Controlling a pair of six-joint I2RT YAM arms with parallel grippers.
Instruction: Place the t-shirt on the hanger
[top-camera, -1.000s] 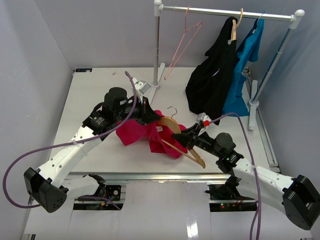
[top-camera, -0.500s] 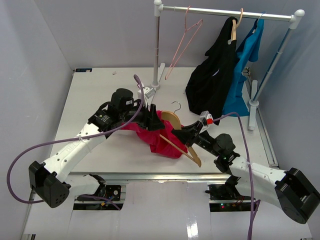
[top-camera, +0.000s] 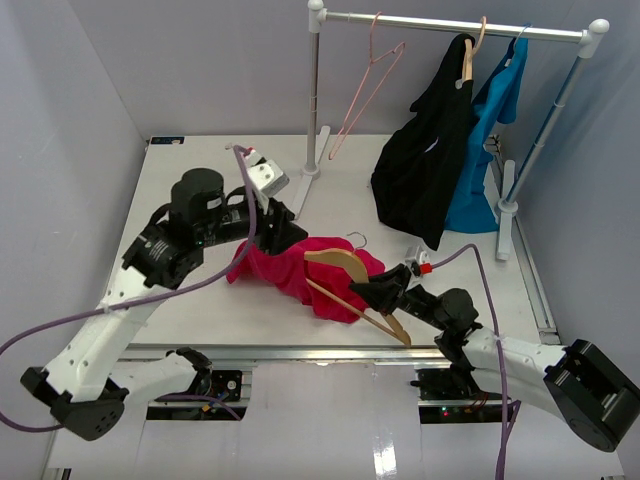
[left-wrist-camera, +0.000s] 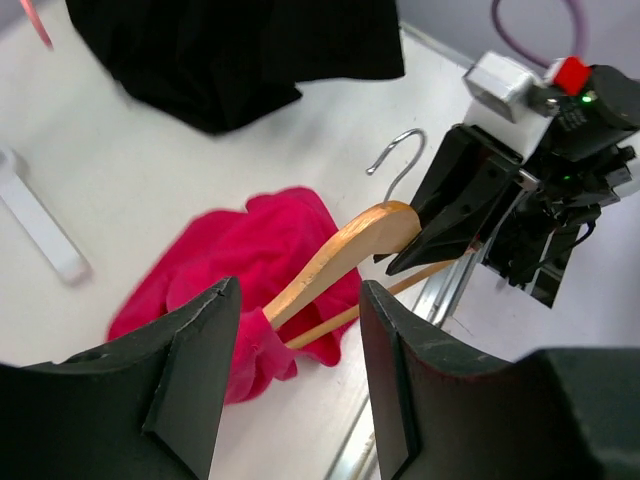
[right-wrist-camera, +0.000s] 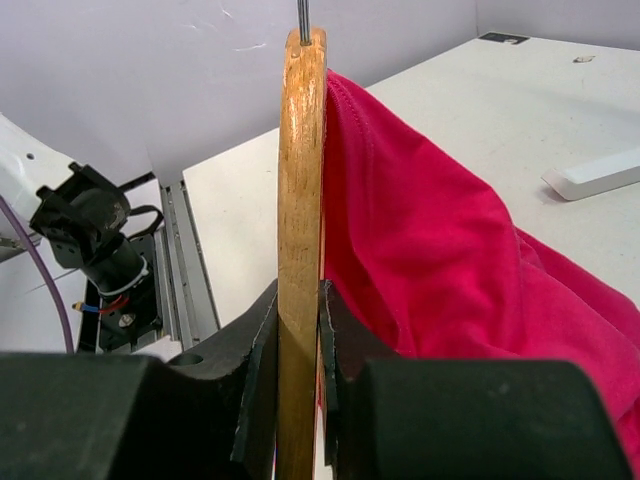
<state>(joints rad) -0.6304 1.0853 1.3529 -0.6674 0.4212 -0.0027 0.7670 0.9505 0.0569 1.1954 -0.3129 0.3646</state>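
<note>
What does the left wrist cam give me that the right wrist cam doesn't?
Left wrist only: the hook in full curve, the black garment, the left gripper open and empty. Right wrist only: end-on, the wooden bar pinched between both fingers. Both: the right gripper on the hanger, with the t-shirt against it.
</note>
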